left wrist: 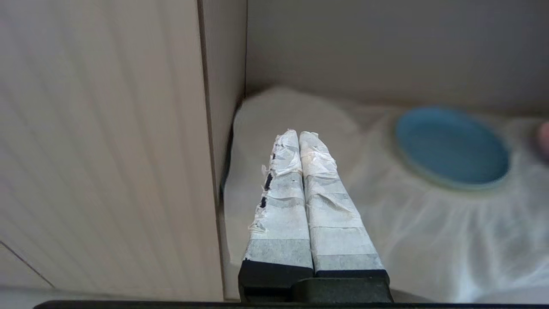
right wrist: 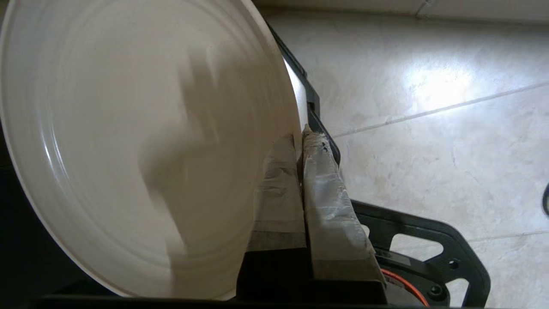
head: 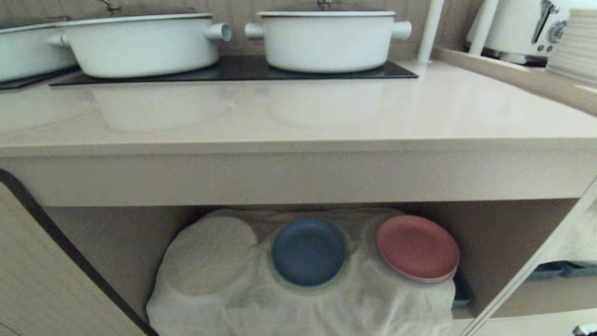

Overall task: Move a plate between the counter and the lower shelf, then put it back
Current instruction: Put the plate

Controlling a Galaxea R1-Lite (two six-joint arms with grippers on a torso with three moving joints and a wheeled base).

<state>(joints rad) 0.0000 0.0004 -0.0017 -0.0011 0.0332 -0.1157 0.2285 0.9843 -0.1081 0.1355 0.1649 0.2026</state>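
Round matte cream-beige plate (right wrist: 141,146) pinched by right gripper (right wrist: 302,137)

No writing is legible. Taped fingers (right wrist: 279,189) clamp its rim at three o'clock; left gripper (left wrist: 299,135) is closed, empty.

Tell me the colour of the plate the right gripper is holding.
Cream-beige. The plate, pinched at its rim by the right gripper, shows best in the right wrist view.

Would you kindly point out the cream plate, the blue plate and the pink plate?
cream plate (right wrist: 141,146), right wrist view, inner face.
blue plate (head: 308,252), head view, centre.
pink plate (head: 416,247), head view, centre.
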